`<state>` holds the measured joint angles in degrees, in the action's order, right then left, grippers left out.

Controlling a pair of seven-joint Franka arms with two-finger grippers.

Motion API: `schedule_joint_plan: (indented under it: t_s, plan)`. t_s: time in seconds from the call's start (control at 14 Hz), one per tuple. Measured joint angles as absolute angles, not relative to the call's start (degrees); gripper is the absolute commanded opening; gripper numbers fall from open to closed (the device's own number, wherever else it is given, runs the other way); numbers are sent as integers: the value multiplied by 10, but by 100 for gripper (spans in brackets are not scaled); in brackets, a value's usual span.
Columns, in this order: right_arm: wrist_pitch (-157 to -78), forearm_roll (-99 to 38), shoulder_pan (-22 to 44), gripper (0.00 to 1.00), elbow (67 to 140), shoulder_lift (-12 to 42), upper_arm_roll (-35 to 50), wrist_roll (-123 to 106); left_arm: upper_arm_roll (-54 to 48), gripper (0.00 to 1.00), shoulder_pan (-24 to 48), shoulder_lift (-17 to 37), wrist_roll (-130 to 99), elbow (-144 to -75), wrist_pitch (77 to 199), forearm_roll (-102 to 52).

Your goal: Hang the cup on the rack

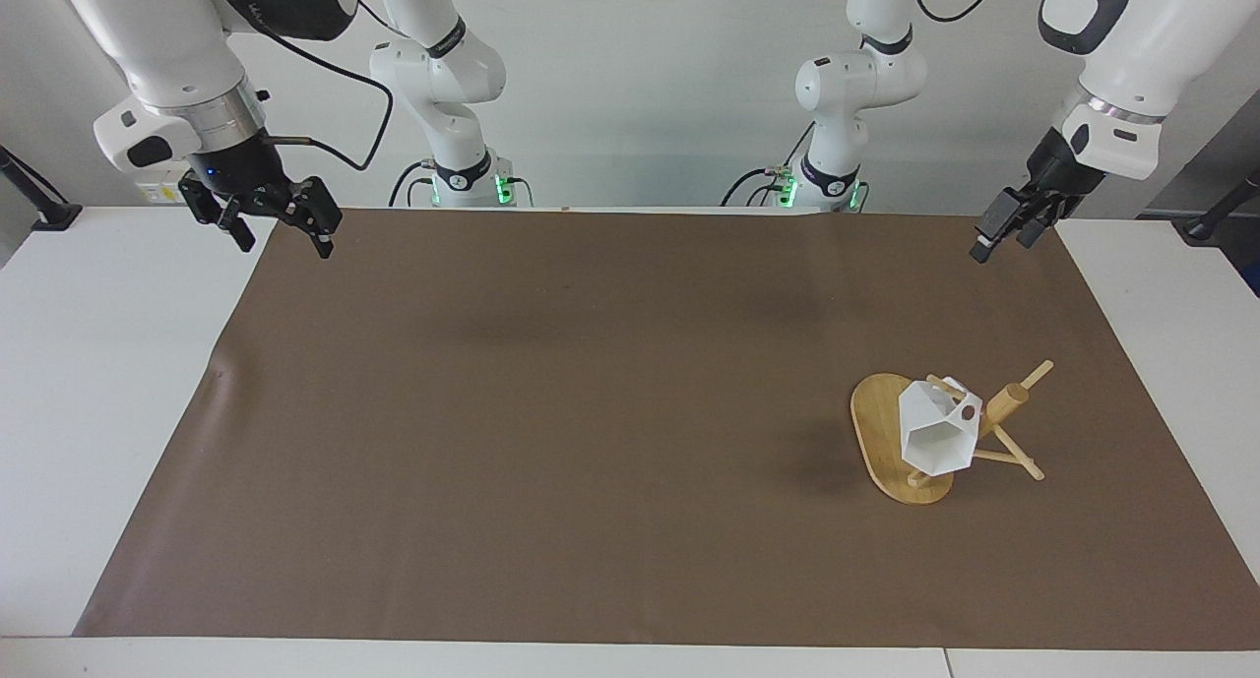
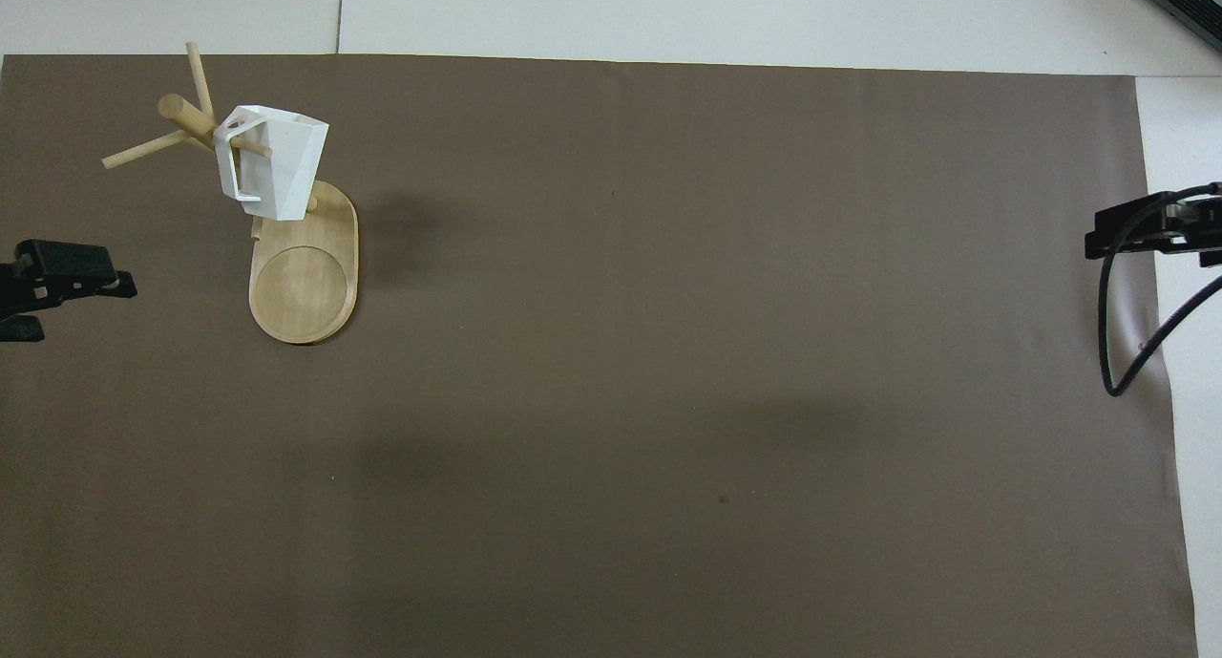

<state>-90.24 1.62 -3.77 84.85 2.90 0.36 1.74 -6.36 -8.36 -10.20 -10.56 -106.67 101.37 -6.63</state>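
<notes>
Cup (image 1: 930,437): job looking done. Hovering empty with fingers apart, left gripper (image 1: 1004,233) over the mat (image 1: 591,412) corner, right gripper (image 1: 283,243) waiting likewise. Hanging by its handle on a rack (image 1: 871,432) peg, toward the left arm's end. Keeping arms well clear, not bumping it.

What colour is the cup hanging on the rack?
Plain matte white, no pattern. The cup shows best in the overhead view, hanging by its handle from a peg of the light wooden rack.

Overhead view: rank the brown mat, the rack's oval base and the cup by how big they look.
1. brown mat
2. rack base
3. cup, though it hangs higher, nearer the camera, so this last gap is unsure.
</notes>
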Motion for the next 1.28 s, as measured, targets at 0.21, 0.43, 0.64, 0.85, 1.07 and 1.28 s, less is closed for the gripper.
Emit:
schedule_joint_plan:
  t_s: [0.21,0.43,0.64,0.85,1.07,1.28]
  plan:
    - [-901,16,-35,100,849,22,-1,17,-85,100,-83,-102,-38,-1057,987,-19]
    - [-900,16,-33,100,849,17,-3,17,-89,100,-83,-100,-10,-1038,968,-13]
    - [-900,16,-33,100,851,16,-3,17,-89,100,-68,-94,-3,-1034,967,-13]
    - [-900,16,-33,100,854,16,-3,17,-67,100,-32,-91,-3,-1034,966,-13]
    - [-900,16,-33,100,856,16,-3,17,-17,100,11,-86,-3,-1014,949,-13]
    - [-900,16,-33,100,859,16,-3,17,-11,100,12,-58,-2,-925,864,-13]
